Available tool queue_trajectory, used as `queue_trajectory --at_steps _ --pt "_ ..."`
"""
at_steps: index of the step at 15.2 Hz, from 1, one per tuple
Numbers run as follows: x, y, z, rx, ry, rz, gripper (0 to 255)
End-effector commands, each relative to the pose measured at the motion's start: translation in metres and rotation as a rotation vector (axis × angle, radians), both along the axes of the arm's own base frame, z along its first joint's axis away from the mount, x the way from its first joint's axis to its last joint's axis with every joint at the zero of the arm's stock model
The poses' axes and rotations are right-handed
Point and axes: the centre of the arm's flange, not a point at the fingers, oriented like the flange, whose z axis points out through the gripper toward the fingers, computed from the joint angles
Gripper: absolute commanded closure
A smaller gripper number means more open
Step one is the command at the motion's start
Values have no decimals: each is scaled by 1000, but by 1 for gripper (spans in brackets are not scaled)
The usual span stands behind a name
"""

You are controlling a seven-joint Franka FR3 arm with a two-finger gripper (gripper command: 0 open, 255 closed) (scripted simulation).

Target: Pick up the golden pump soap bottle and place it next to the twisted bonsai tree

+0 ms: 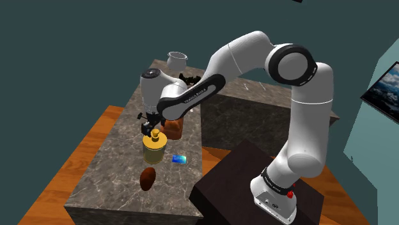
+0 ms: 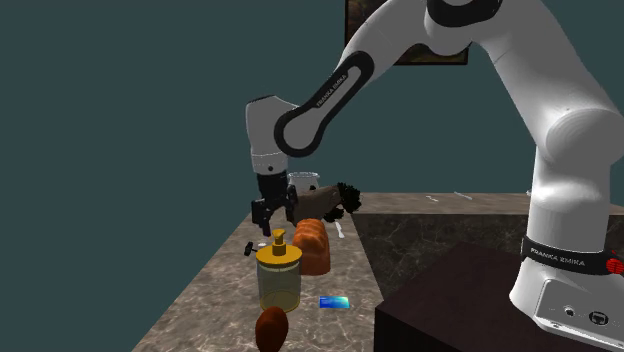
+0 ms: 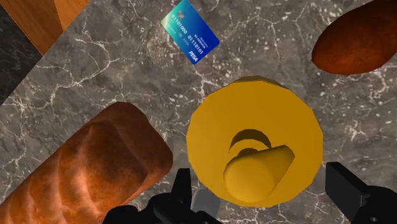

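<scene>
1. Hovering straight over the golden pump soap bottle point(image 1: 154, 150), the claw point(image 1: 152, 124) points down at the pump head.
2. Claw is wide open. In the wrist view the fingers point(image 3: 181, 191) stand apart on either side of the bottle top, with no contact visible. Nothing is held.
3. Bottle stands upright on the dark marbled tabletop point(image 1: 105, 176), directly under the claw.
4. Bread loaf point(image 3: 83, 165) lies just beside the bottle, on one finger's side. Cannot tell if they touch.
5. Blue card point(image 3: 189, 32) lies flat on the tabletop near the claw, apart from the bottle.
6. Brown oval object point(image 3: 359, 41) is near the claw, on the side away from the loaf.
7. Twisted bonsai tree point(image 2: 343, 198) sits beyond the claw, past the loaf and well apart from the bottle.
8. Pale cup point(image 1: 177, 61) stands near the tree, further from the claw.
</scene>
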Motion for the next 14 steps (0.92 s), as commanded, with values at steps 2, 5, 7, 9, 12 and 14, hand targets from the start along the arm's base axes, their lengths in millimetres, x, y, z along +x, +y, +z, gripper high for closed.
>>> queue_trajectory --at_steps 2,5,7,9,12,14 --pt "3 1 -18 -1 -1 -1 0" --pt "3 -2 -34 -1 -1 -1 0" --pt "3 -3 -42 -1 0 -1 0" --pt "3 -3 -42 -1 -1 -1 0" --pt "3 -3 -42 -1 -1 -1 0" --pt "3 -3 -42 -1 0 -1 0"
